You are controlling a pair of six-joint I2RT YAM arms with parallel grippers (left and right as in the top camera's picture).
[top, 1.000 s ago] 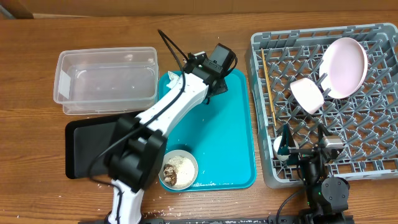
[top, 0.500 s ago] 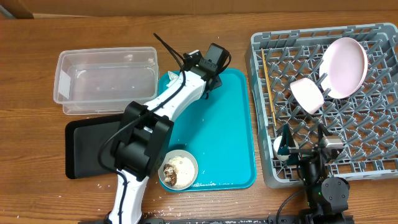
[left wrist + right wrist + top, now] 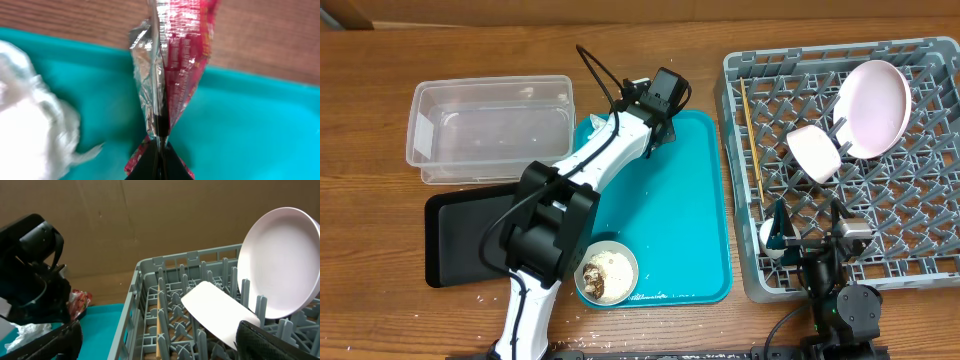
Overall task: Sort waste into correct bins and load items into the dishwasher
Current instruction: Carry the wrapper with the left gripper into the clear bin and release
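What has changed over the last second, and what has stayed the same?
The left arm swung its elbow toward the far side, and the left gripper, shut on the red wrapper, shifted slightly down over the teal tray. The right gripper, dish rack, plate, clear tub and black tray stayed put.

- overhead: the surface (image 3: 380, 300) is viewed straight down.
- left wrist: the wrapper (image 3: 187, 60) is viewed close up.
- right wrist: the rack (image 3: 134, 305), also seen overhead, is viewed low.
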